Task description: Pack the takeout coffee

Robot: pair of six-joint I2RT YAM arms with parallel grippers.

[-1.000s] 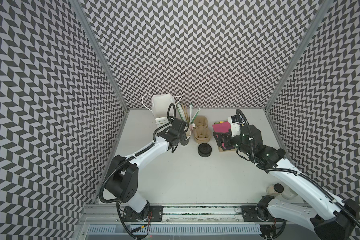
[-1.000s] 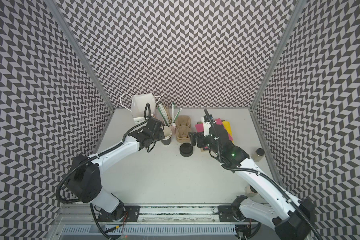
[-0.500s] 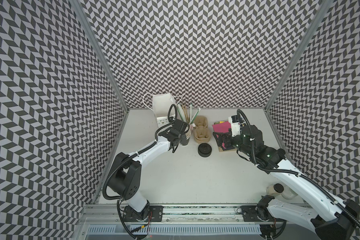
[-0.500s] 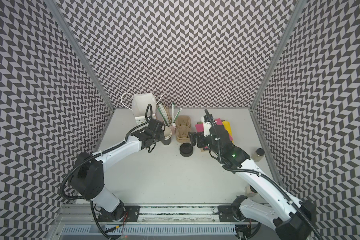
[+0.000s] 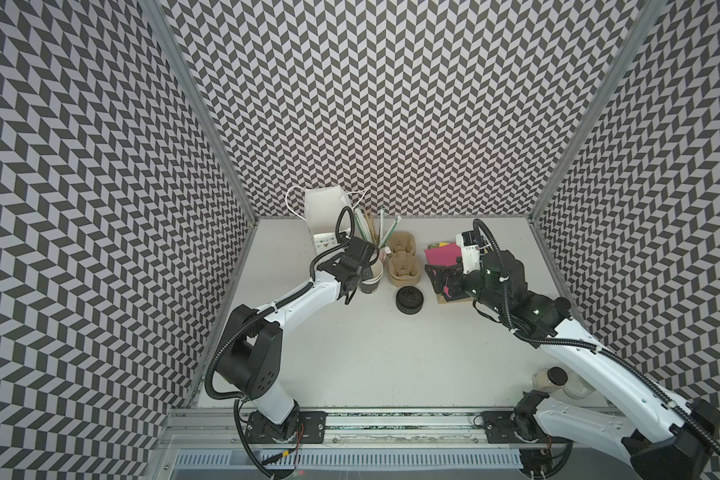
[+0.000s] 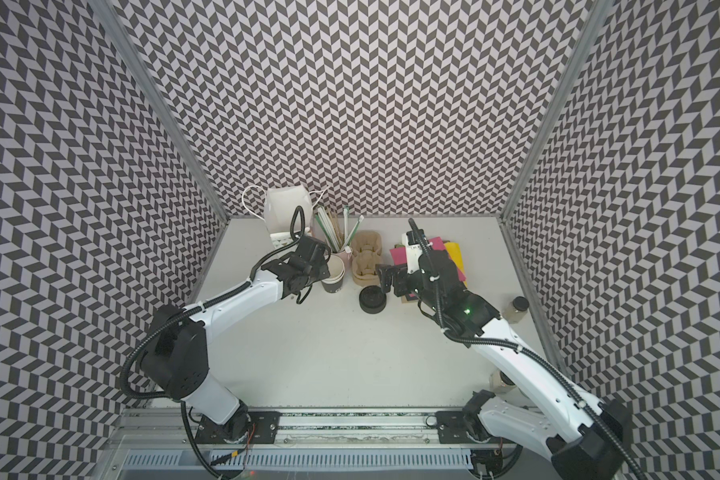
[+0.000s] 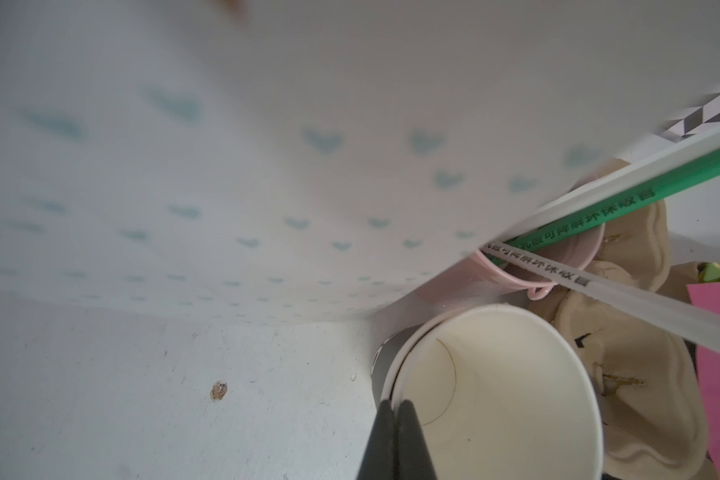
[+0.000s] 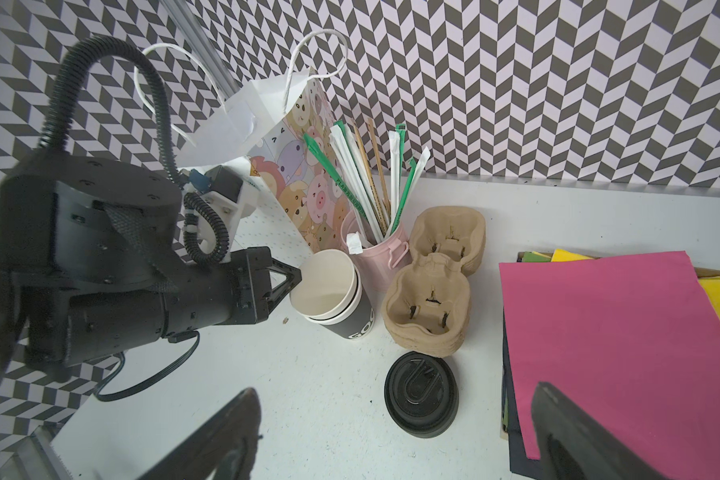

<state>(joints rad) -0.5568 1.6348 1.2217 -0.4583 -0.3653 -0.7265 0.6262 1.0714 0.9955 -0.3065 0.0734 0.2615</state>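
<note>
While right gripper [image 6: 393,281] gapes, left gripper [image 7: 395,409] pinches the lidless, cream-lined dark cup [image 8: 352,322].

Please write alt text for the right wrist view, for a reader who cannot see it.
The left gripper pinches the rim of the top paper cup in a nested stack, beside a pink pail of straws and cardboard cup carriers. A black lid lies on the white table nearby.
</note>
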